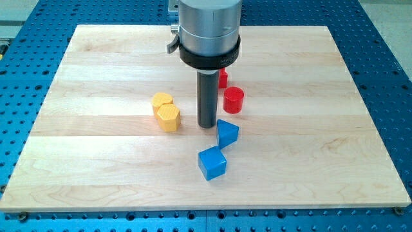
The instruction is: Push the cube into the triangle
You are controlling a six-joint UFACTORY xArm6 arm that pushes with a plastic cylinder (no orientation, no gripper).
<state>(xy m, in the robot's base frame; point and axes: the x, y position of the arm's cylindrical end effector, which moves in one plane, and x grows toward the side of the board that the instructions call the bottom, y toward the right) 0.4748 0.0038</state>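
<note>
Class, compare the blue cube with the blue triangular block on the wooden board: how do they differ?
The blue cube has square faces; the blue triangular block has a three-cornered top. The cube lies nearer the view's bottom; the triangular block sits beside my tip, on its right. Both are blue, similar in size, and about touching.

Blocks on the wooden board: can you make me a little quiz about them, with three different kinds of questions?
1. True or false: the blue cube lies nearer the view's bottom than the blue triangle.
2. Which blocks are at the view's left of my tip? A) red B) yellow C) blue
3. Fill in: the red cylinder is at the view's ____ of the rod.

Key: 1 true. 2 B, the two yellow blocks. 3 right.
</note>
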